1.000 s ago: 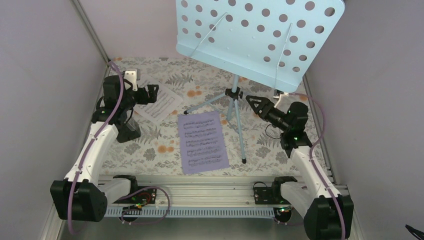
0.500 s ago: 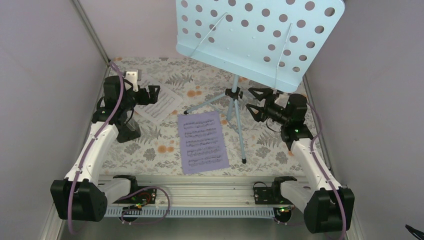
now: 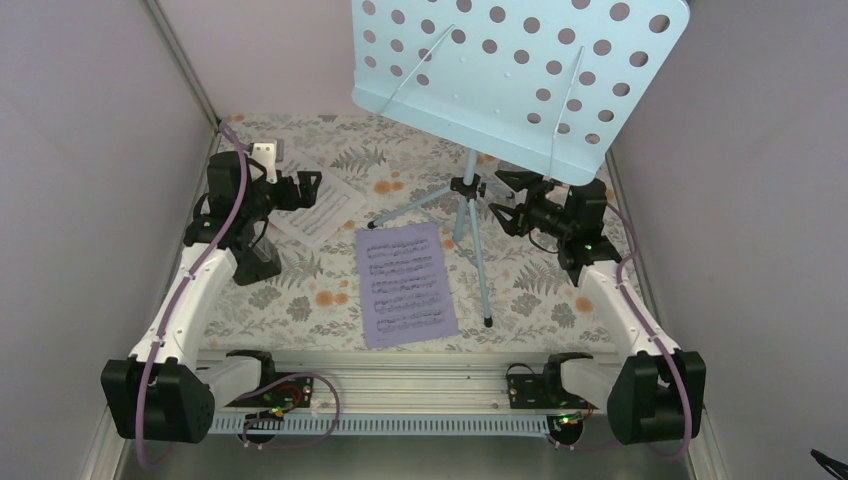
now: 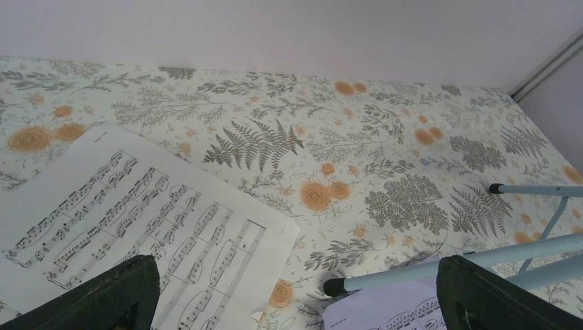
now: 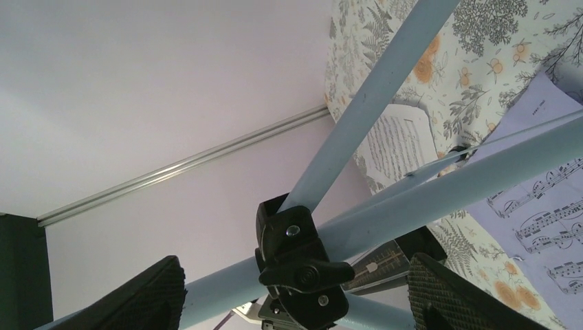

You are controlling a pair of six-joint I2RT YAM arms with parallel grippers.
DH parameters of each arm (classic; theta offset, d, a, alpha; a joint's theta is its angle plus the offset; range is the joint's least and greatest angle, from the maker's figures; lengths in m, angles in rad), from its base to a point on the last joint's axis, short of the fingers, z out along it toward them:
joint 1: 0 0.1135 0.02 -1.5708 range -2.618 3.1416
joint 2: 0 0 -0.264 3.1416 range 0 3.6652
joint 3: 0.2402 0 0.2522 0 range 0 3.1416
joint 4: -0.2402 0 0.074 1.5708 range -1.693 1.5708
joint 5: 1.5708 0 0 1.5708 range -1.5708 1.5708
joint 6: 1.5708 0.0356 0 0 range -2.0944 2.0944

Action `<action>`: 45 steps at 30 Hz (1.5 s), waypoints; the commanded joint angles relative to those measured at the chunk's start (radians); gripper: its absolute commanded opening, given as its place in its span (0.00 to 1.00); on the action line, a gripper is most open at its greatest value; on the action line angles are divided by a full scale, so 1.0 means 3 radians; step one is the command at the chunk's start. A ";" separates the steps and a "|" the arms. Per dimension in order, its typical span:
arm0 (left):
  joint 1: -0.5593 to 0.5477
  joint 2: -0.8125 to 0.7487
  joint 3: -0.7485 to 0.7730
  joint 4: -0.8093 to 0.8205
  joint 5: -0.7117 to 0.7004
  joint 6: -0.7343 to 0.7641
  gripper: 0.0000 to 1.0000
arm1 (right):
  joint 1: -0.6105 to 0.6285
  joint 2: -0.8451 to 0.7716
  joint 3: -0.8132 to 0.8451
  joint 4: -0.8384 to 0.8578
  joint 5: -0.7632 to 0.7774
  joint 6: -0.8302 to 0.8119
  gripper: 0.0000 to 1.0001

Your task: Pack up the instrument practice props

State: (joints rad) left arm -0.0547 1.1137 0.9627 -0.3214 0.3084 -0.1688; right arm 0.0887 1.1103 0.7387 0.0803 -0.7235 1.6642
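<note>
The light blue music stand stands at the back, its hole-dotted tray (image 3: 520, 75) high over its black clamp (image 3: 466, 187) and spread legs. The lavender sheet (image 3: 405, 283) lies flat at the table's middle, by the legs. The black wedge box (image 3: 257, 262) stands under my left forearm. My right gripper (image 3: 508, 197) is open, level with the clamp and just right of it. In the right wrist view the clamp (image 5: 295, 261) sits between the fingers (image 5: 454, 299), with the box (image 5: 377, 267) behind. My left gripper (image 3: 308, 185) is open and empty above a white sheet.
A white sheet of music (image 3: 322, 208) lies at the back left; it also shows in the left wrist view (image 4: 124, 220), with a stand foot (image 4: 337, 287) and the lavender sheet's corner (image 4: 385, 313). Grey walls close both sides. A metal rail (image 3: 400, 400) runs along the front.
My right gripper has moved left up to the stand's clamp and turned level with it. The left arm has hardly moved.
</note>
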 commanded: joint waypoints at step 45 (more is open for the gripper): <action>0.0009 0.0025 -0.0029 0.0120 0.0096 -0.0026 1.00 | 0.0335 0.0225 0.0062 0.0376 0.0298 -0.0077 0.13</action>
State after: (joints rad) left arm -0.0551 1.1156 0.9627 -0.3183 0.3199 -0.1692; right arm 0.1757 1.2053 0.7849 0.1081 -0.6651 1.6733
